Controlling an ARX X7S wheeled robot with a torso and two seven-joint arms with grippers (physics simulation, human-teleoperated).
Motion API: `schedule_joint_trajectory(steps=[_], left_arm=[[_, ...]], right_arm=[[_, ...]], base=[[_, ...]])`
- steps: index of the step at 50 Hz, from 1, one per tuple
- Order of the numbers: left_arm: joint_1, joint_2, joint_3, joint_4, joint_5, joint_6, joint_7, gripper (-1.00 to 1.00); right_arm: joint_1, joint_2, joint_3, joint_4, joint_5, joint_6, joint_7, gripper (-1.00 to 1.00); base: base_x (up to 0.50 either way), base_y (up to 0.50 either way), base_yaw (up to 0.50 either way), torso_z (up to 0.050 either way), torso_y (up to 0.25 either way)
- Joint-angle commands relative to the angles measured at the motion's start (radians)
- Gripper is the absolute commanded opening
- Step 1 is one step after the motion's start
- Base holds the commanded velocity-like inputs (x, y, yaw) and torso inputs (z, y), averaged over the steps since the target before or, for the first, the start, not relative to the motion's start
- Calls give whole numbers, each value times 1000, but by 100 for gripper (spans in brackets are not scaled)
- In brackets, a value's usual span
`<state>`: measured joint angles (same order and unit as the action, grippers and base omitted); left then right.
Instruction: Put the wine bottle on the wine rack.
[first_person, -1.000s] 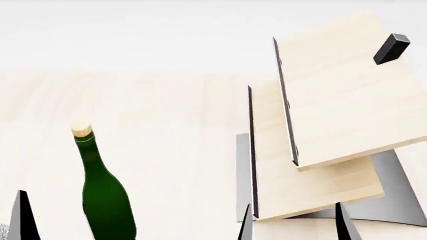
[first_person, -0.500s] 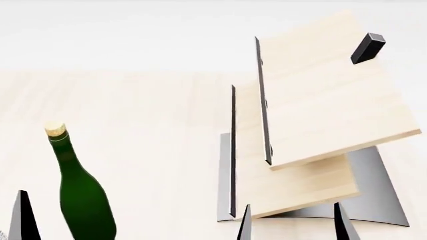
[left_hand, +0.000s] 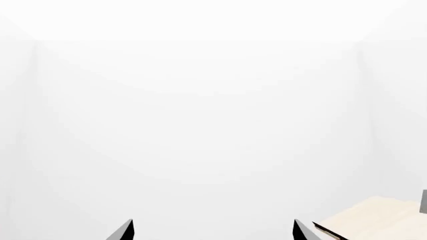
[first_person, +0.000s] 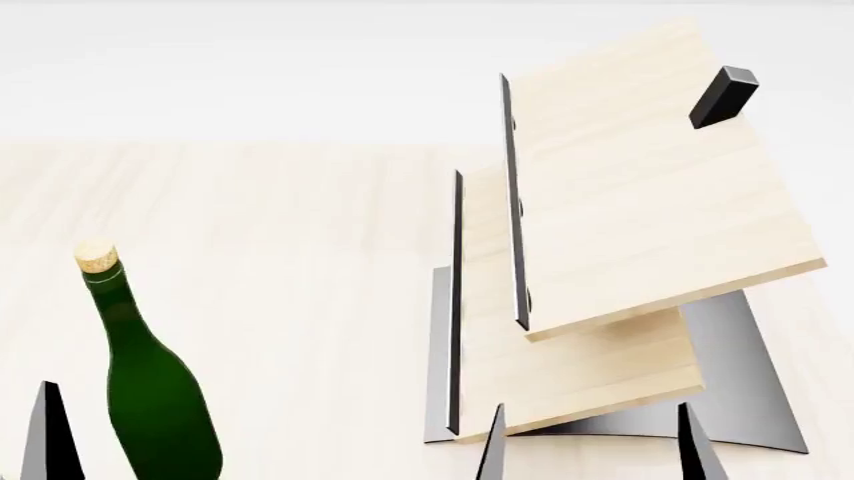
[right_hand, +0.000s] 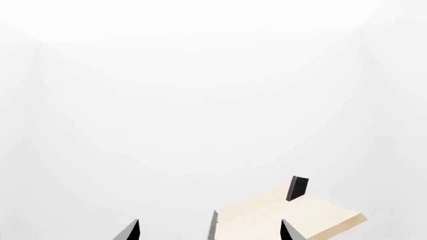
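Note:
The wine bottle (first_person: 154, 400), dark green with a tan cork, stands upright on the light wooden table (first_person: 267, 220) at the lower left of the head view. To its right stands the wine rack (first_person: 627, 220), two slanted light boards on a grey base (first_person: 747, 380). My left gripper (left_hand: 213, 231) is open and holds nothing; one of its fingers (first_person: 51, 440) shows just left of the bottle. My right gripper (first_person: 594, 455) is open in front of the rack's base, also with nothing in it. A corner of the rack (right_hand: 293, 215) shows in the right wrist view. No bottle shows in either wrist view.
A small black block (first_person: 723, 97) sticks up at the far upper corner of the rack's top board. A white wall lies beyond the table's far edge. Bare tabletop lies between the bottle and the rack.
In the head view the bottle and the rack have both slid to the left, while my fingertips keep their places at the bottom edge. Both grippers stay open.

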<state>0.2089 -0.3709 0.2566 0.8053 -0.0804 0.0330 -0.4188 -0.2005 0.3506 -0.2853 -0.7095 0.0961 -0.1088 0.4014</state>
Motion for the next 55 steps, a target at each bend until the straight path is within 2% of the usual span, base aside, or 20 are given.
schedule_joint_trajectory(steps=[1,13,15,23,25,28,31,33,34,37,45,48,51,55], left_arm=[[-3,-3,8,1,1,-3,-2,100],[-6,-6,10,-4,-3,-1,-6,100],[-6,-6,12,-7,-3,-1,-6,100],[-7,-10,10,-7,-5,-2,-10,100],[-8,-10,12,-3,-3,-5,-10,100],[-9,-13,7,-2,-9,-7,-12,100],[-10,-14,5,-3,-11,-7,-14,100],[-10,-14,8,-5,-9,-6,-14,100],[-12,-14,11,-5,-7,-8,-13,100],[-11,-17,5,-3,-12,-6,-15,100],[-8,-20,3,-3,-14,-2,-19,100],[-9,-22,1,-1,-17,-4,-20,100],[-9,-22,4,0,-15,-5,-21,100],[-8,-25,1,0,-19,-3,-23,100]], right_arm=[[41,-25,-19,-14,-62,60,25,100],[207,-76,-38,-109,-60,286,28,100],[266,-84,-59,-125,-100,380,28,100],[464,-116,-81,-170,-94,560,-6,100],[509,-139,-58,-173,-33,643,-28,100],[575,-138,-60,-125,-24,571,-56,100],[696,-165,-29,-159,42,866,-65,100],[731,-159,-45,-140,29,842,-73,100],[789,-173,-28,-129,60,911,-90,100],[883,-169,-35,-99,80,976,-122,100],[995,-170,-47,13,158,1041,-222,100],[1034,-212,10,3,248,1135,-253,100],[1070,-212,6,7,258,1155,-261,100],[1114,-250,85,16,383,1294,-317,100]], base=[[0,0,0,0,0],[0,0,0,0,0],[0,0,0,0,0],[0,0,0,0,0],[0,0,0,0,0],[0,0,0,0,0],[0,0,0,0,0],[0,0,0,0,0],[0,0,0,0,0],[0,0,0,0,0],[0,0,0,0,0],[0,0,0,0,0],[0,0,0,0,0],[0,0,0,0,0]])
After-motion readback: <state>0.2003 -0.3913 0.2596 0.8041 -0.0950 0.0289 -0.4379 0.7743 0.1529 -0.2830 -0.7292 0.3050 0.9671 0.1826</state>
